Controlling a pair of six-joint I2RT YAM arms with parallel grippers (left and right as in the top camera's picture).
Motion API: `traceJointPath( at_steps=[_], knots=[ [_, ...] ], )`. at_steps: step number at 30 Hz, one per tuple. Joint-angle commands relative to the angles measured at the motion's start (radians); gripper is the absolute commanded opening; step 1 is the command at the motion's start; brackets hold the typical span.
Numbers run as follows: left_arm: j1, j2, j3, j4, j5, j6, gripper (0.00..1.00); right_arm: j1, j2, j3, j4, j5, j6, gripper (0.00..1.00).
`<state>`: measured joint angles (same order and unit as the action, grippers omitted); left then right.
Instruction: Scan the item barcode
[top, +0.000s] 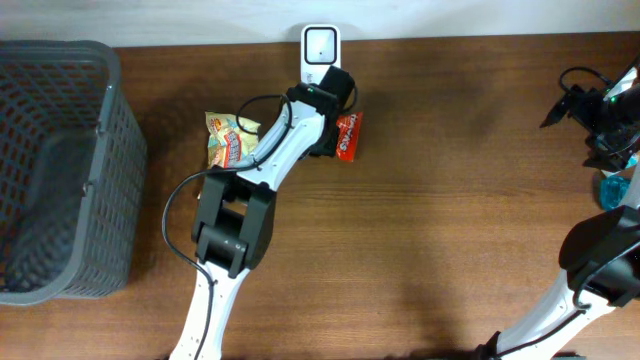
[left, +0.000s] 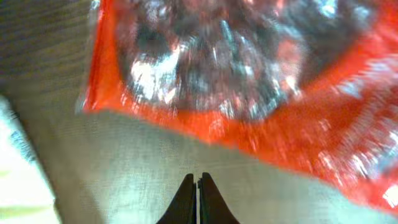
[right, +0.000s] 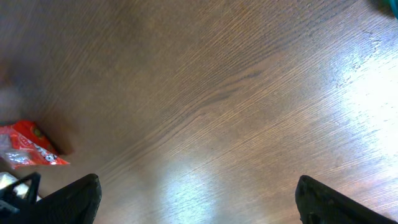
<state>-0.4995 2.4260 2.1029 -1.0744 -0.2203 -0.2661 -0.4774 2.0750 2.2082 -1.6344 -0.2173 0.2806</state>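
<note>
The red snack packet lies on the brown worktop at the back of the scene, just in front of the white barcode scanner and partly tucked beside the left arm's wrist. In the left wrist view its crinkled red and silver film fills the upper part of the picture, too blurred to show print or a barcode. The left end effector points at it from close by with its fingers pressed together and nothing between them, so the packet is not gripped. A second, yellow snack packet rests to the left of the arm, and a dark plastic basket stands at the far left edge. Well apart on the right side, the right end effector hangs over bare wood with its fingers spread wide and empty, next to a small teal object that cannot be identified. As for progress, the packet has been brought near the scanner, but it is not presented to the scanner window now, and nothing shows whether a scan has registered. By this evidence the scan itself probably remains: the packet has to be grasped, lifted and turned so its barcode faces the scanner.
</note>
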Motion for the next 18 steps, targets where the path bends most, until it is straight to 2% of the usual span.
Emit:
traceJointPath(
  at_steps=[1,2,3,5,6,12,13,15,16,17,18],
  knots=[
    [0.018,-0.208,0.102,-0.067,0.021,-0.026,0.06,-0.001,0.0,0.0,0.0,0.013,-0.002,0.98],
    [0.031,-0.241,0.106,-0.072,0.021,-0.026,0.11,-0.001,0.0,0.0,0.0,0.013,-0.002,0.98],
    [0.056,-0.293,0.106,-0.079,0.021,-0.026,0.2,-0.001,0.0,0.0,0.0,0.013,-0.002,0.98],
    [0.122,-0.365,0.106,-0.127,0.022,-0.026,0.88,-0.001,0.0,0.0,0.0,0.012,-0.002,0.98],
    [0.144,-0.373,0.106,-0.147,0.022,-0.026,0.99,-0.001,0.0,0.0,0.026,0.017,-0.005,0.98],
    [0.257,-0.371,0.105,-0.265,0.022,-0.031,0.99,-0.001,0.002,0.0,0.166,0.016,-0.006,0.98],
    [0.272,-0.371,0.105,-0.267,0.031,-0.037,0.99,-0.001,0.002,0.0,0.192,-0.015,-0.002,0.98],
    [0.286,-0.371,0.105,-0.267,0.076,-0.037,0.99,0.0,0.002,0.0,0.208,-0.251,-0.002,0.98],
    [0.287,-0.371,0.105,-0.267,0.075,-0.037,0.99,0.019,0.005,0.0,0.229,-0.418,-0.057,0.98],
    [0.287,-0.371,0.105,-0.266,0.075,-0.037,0.99,0.053,0.005,0.0,0.245,-0.525,-0.201,0.98],
    [0.289,-0.371,0.105,-0.265,0.075,-0.041,0.99,0.095,0.005,0.0,0.24,-0.546,-0.314,0.98]
  ],
)
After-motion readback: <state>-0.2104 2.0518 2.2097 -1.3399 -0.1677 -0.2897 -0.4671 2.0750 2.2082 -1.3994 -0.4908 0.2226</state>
